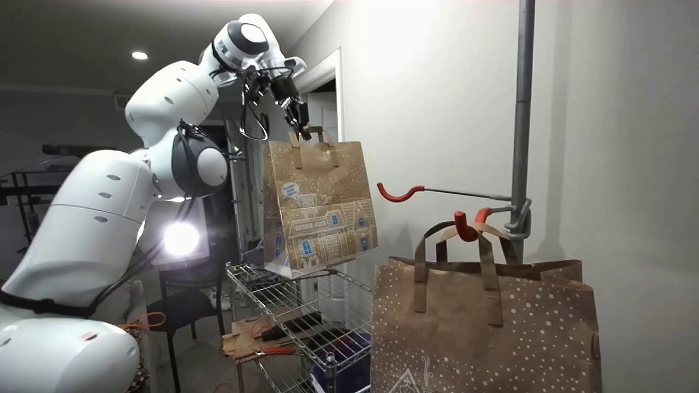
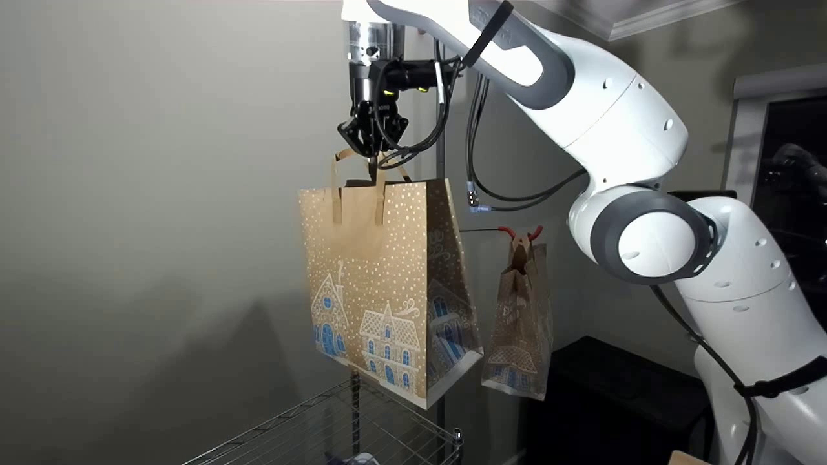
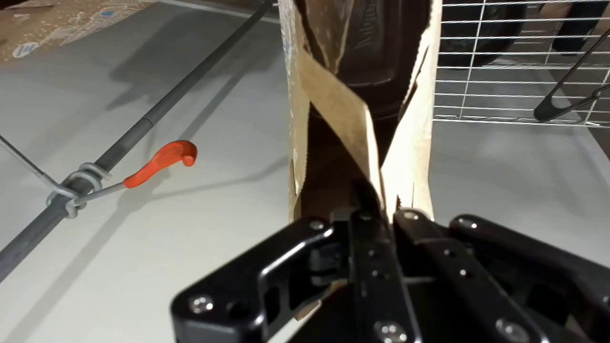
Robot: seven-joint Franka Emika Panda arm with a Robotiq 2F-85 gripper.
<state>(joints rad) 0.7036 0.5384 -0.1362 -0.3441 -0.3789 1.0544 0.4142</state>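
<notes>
Clamping a paper handle [image 3: 340, 100] between its fingertips, the hand [image 2: 373, 169] sits close over the open top edge of a brown shopping bag [image 1: 322, 218], which hangs beneath it, tilted slightly. In an exterior view, room shows between the bag's side edge and a red hook [image 1: 397, 198], while the bag's bottom edge hangs near the wire shelf [image 1: 314, 303]; whether they touch is hard to tell. Well apart from it, a second bag [image 1: 491, 338] hangs from another hook [image 1: 464, 226] on the grey pole [image 1: 523, 109], beside the pale wall [image 1: 426, 82].
</notes>
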